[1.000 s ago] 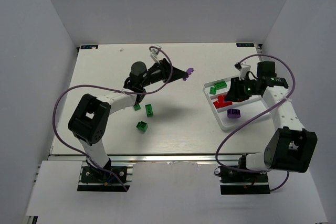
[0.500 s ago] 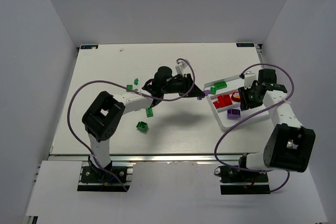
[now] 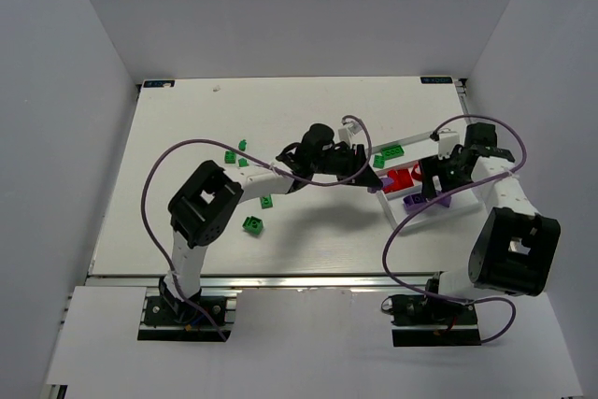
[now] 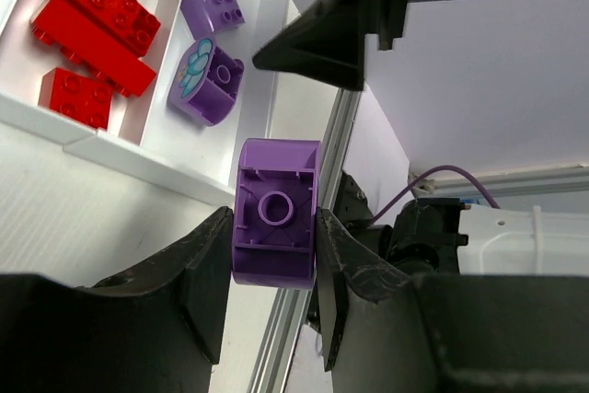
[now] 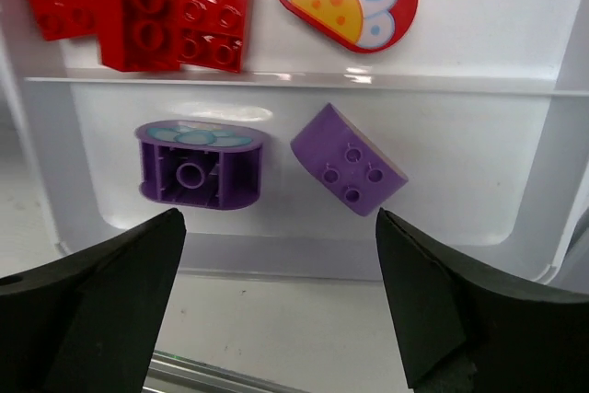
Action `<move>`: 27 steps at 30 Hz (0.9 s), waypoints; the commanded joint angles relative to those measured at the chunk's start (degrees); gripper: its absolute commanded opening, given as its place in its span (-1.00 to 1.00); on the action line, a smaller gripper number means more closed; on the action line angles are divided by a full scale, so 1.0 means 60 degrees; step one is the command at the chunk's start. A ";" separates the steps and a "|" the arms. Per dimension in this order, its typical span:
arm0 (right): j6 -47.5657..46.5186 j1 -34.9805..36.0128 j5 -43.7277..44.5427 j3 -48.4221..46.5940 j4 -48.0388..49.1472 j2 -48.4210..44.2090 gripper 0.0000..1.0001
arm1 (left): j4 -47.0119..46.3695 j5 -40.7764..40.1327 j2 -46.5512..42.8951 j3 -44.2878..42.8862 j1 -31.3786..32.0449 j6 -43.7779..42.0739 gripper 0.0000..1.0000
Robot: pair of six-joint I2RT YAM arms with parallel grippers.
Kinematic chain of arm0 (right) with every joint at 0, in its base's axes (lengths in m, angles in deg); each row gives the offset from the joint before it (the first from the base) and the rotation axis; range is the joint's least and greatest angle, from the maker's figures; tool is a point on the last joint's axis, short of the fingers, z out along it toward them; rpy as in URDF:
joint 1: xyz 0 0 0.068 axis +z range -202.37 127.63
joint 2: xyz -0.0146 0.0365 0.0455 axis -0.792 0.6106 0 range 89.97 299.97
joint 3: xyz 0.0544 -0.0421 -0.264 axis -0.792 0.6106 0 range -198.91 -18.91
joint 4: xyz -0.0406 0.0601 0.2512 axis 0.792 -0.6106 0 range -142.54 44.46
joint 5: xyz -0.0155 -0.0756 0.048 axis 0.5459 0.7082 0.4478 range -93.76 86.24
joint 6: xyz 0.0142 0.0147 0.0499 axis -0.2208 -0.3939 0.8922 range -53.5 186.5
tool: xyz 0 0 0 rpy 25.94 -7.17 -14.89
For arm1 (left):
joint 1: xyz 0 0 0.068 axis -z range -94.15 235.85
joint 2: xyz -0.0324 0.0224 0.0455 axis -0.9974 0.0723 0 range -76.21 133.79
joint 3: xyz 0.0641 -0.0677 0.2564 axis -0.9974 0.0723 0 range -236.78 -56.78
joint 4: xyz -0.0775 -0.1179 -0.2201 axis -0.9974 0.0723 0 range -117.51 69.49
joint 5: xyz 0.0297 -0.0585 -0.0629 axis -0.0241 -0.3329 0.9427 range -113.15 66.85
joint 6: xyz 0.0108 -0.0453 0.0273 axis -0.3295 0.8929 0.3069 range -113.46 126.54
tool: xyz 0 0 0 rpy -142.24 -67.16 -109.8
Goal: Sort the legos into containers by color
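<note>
Purple curved plastic brick (image 4: 276,213) was clamped, hollow underside to the camera, between the jaws of my left gripper (image 4: 273,260), just beside the end of the white plastic three-compartment tray (image 4: 110,149). My right gripper (image 5: 276,310) hung over the tray's nearest compartment with its jaws spread wide and nothing between them. Two purple bricks (image 5: 202,165) lay there (red bricks (image 5: 147,2) in the next compartment). Small green bricks (image 3: 252,224) lay loose on the white table (image 3: 187,119).

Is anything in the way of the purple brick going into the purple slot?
Probably yes: the right gripper hangs open right over the purple compartment, ahead of the purple brick in the left gripper.
</note>
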State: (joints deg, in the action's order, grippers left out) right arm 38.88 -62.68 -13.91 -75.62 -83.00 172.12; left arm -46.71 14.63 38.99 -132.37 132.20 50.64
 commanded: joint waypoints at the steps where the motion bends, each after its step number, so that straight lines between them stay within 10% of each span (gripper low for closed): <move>1: -0.0666 -0.0464 -0.1975 -0.0946 -0.0508 -0.0244 0.79 | 0.0634 0.0134 0.0223 -0.0774 0.0229 -0.0362 -0.75; 10: -0.1989 -0.1724 -0.5366 -0.1667 -0.1302 -0.0698 0.79 | 0.2013 0.0661 0.1833 -0.2824 0.0669 -0.0714 -0.68; 27: -0.1608 -0.1944 -0.6203 -0.1301 -0.0907 -0.0464 0.79 | 0.2277 0.0925 0.3740 -0.4935 0.1064 0.0180 -0.56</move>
State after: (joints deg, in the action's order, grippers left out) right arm 29.25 -73.85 -48.67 -83.71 -89.07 169.10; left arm -33.47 19.35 62.46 -159.30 138.04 51.31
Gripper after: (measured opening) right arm 0.895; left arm 0.470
